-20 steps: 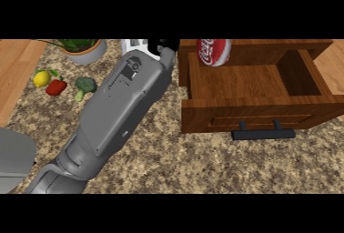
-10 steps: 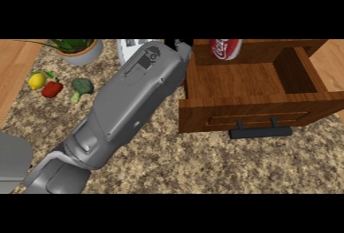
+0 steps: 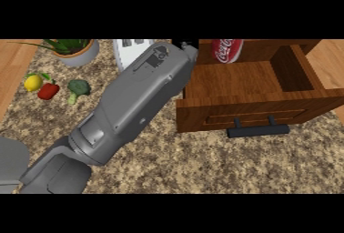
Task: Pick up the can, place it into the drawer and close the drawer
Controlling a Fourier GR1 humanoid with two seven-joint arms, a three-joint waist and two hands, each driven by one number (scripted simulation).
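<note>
Just right of the left hand (image 3: 186,45), the can (image 3: 227,49) is still in its grip above the open drawer (image 3: 259,103). Release it inside, withdraw clear, then push the handle (image 3: 258,131).

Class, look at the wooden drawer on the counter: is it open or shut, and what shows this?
Open. The drawer is pulled out, its bare wooden floor and side walls exposed from above, and its dark handle juts toward the camera.
</note>
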